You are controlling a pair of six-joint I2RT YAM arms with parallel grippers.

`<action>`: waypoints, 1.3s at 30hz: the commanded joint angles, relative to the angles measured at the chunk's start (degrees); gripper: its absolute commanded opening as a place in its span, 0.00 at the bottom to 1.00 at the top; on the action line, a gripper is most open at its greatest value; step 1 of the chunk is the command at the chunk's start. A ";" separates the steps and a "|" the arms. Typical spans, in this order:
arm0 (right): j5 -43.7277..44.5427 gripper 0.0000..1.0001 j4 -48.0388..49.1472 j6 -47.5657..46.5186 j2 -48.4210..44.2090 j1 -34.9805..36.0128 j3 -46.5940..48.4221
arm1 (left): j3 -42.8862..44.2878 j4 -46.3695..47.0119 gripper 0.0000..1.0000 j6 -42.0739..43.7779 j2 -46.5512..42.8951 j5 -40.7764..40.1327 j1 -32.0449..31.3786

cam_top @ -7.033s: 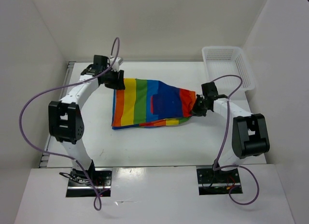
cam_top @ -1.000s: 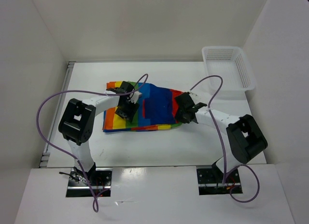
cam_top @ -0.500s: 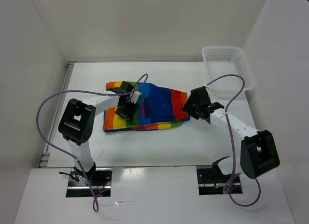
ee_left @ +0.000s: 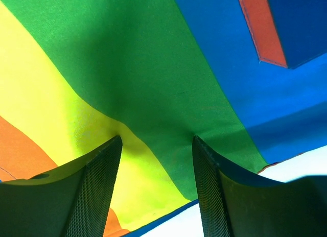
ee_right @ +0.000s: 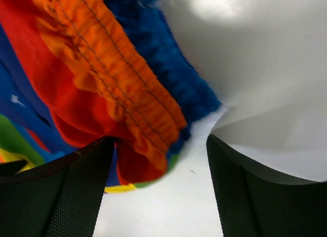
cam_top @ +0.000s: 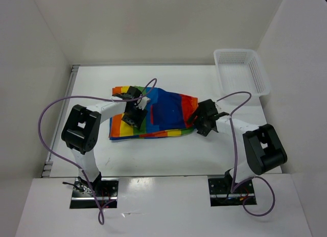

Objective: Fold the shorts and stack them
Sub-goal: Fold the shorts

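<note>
The rainbow-striped shorts (cam_top: 166, 112) lie folded flat in the middle of the table, with a dark blue panel on top. My left gripper (cam_top: 134, 116) is open and presses tips-down on their left half. In the left wrist view its fingers (ee_left: 104, 170) stand apart on the green and yellow stripes (ee_left: 153, 84), near the cloth's front edge. My right gripper (cam_top: 198, 123) is open at the shorts' right end. In the right wrist view the orange gathered waistband (ee_right: 117, 78) lies loose between the spread fingers (ee_right: 76, 191), closer to the left one, gripped by neither.
A white mesh basket (cam_top: 240, 52) stands at the back right of the white table (cam_top: 153, 155). White walls close in the left, back and right sides. Purple cables loop above both arms.
My right gripper has opened and let go of the shorts' right end, drawn back to the right, then dropped close beside that edge. The left arm has come down onto their left half.
</note>
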 commanded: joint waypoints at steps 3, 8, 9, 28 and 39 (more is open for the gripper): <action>0.31 0.64 4.72 2.08 7.41 -0.32 0.85 | -4.30 -3.43 0.66 0.21 3.01 1.54 0.09; -0.21 0.17 7.00 1.55 10.06 -1.90 0.85 | -5.45 -2.91 0.66 0.21 3.01 1.02 0.09; -0.21 0.10 7.01 1.55 10.59 -2.42 0.85 | -5.45 -2.91 0.66 0.21 3.01 1.02 0.09; 22.01 0.00 -12.31 -21.64 -5.32 0.03 19.55 | 7.91 -8.71 0.80 0.21 -10.18 14.22 9.49; 40.83 0.00 -17.43 -44.56 10.49 23.99 42.58 | 15.46 -6.34 0.83 0.21 10.91 15.17 10.11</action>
